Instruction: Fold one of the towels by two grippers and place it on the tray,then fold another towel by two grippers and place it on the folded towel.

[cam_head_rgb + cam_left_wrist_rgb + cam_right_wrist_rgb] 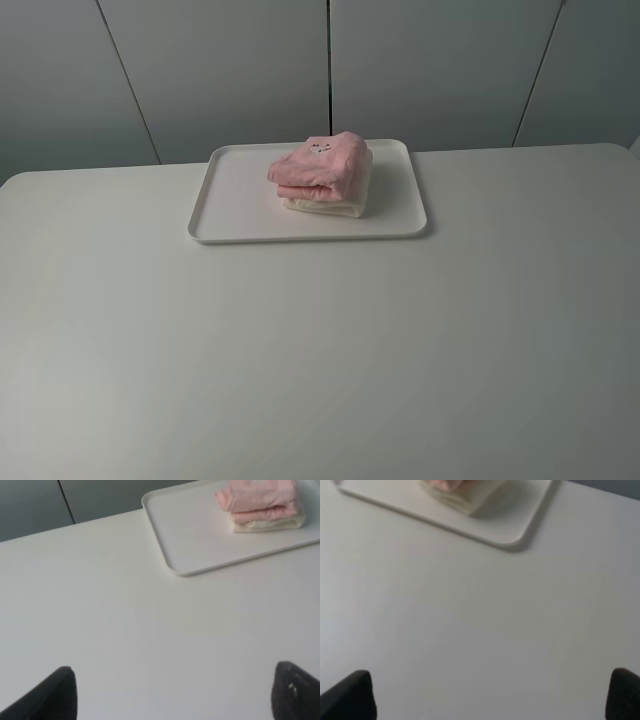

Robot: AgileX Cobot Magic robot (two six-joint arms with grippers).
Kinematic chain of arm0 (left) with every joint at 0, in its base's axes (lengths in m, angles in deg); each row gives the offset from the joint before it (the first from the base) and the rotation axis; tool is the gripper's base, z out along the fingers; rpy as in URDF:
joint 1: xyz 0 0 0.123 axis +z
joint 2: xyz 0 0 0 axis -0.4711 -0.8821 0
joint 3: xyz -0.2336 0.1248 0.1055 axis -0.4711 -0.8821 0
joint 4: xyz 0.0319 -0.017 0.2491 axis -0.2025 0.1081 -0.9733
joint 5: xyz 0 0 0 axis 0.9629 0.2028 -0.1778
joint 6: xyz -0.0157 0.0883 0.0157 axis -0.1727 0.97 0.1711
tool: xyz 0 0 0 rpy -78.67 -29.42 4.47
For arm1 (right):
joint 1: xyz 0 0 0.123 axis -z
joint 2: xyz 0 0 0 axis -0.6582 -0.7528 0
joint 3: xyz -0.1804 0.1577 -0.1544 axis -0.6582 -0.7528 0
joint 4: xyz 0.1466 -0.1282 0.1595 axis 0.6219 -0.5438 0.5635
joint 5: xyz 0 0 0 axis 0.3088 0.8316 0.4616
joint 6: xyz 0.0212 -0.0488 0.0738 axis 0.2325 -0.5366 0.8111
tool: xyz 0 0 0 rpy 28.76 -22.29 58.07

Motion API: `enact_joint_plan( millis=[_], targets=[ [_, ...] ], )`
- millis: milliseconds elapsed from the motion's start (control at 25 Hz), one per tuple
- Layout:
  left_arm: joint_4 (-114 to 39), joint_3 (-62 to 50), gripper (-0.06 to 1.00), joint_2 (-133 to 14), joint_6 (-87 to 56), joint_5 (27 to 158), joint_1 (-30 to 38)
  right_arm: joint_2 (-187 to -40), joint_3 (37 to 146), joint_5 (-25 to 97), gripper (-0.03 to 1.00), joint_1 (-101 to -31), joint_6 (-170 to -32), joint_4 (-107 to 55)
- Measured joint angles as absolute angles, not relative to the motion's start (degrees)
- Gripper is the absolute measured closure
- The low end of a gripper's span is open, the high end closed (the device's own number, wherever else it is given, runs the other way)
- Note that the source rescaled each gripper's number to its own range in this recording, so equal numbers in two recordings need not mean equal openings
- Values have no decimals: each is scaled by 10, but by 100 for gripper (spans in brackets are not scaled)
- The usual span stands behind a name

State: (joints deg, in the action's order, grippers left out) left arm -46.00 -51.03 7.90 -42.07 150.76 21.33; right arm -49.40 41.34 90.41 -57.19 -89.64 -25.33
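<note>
The left gripper [172,692] is standing with its jaws spread wide and is holding nothing. In its wrist view only the two black fingertips [52,695] are showing, far apart from each other, and between them the bare white table [125,630] is lying. Ahead of this gripper, well apart from it, the white tray [190,535] is resting flat on the table, with its rounded corner nearest to the gripper. On the tray, farther from the gripper than that corner, the folded pink towel [260,497] is sitting on top of the folded cream towel [267,524]. Only a thin edge of the cream one is showing under the pink one.

In the high view neither arm is appearing. The tray [240,200] is lying toward the far side of the table [320,350], and the pink towel [322,165] is covering most of the cream towel [325,205], both on the middle-right part of the tray.

The right gripper [492,695] is also standing wide open and empty, with its fingertips [352,695] at the two sides of its view. Ahead of it, well apart, the tray [515,520] is showing one rounded corner, and the cream towel [462,497] is lying on it with a little of the pink towel [445,484] above. This view is blurred.
</note>
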Motion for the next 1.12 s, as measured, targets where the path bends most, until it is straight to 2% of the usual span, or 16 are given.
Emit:
enact_joint_plan(
  millis=[240, 680, 1120],
  targets=[
    [-443, -558, -5, 134, -420, 1510, 213, -479, 408, 905, -3, -572, -930, -222],
    [-446, -559, -5, 139, -433, 1509, 213, -460, 408, 904, -3, -572, -931, -220],
    [-476, -560, -5, 139, -489, 1509, 217, -406, 408, 898, -3, -572, -852, -259]
  ],
)
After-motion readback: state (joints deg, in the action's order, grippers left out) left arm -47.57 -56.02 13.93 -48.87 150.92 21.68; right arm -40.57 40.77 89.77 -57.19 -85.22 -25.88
